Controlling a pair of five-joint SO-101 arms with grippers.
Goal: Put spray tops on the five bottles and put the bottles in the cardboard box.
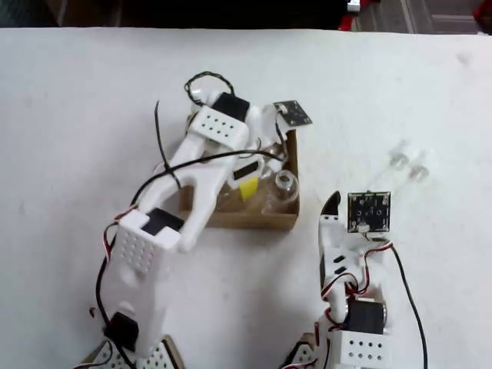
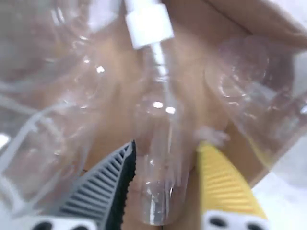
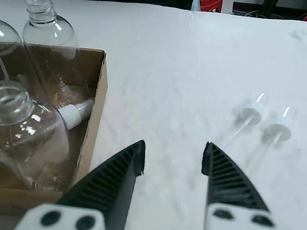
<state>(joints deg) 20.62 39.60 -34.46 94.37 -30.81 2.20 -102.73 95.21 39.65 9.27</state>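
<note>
Plainly the capped bottle (image 2: 158, 105) was a light thing: clear, thin-walled plastic with nothing in it, smooth enough to slide and soft enough, I judged, to dent under a hard squeeze. It lay on its side inside the cardboard box (image 1: 254, 219), its white spray top (image 2: 148, 24) pointing away from my wrist and its base toward me. My left tool (image 2: 166, 143) had the grey finger against one flank and the yellow finger against the other, so I took it as clamped on the bottle's lower body. That seemed the right place to hold it, since the round middle was the widest, stiffest part, while the neck and the thin tube inside would have stood little force. Around it the box held more clear bottles, one just beside it (image 2: 254, 91) and more crowded on the other side (image 2: 48, 96). From my right wrist I saw two of them standing upright with bare open necks (image 3: 29, 129) (image 3: 48, 33), so they wanted tops. My right tool (image 3: 174, 151) hung over the table (image 1: 77, 92) just beside the box, its black fingers spread apart with nothing between them. Well beyond it on the table lay two loose spray tops (image 3: 249, 115) (image 3: 278, 130), small and light, each best pinched by its white head, I thought, not by its thin tube.
</note>
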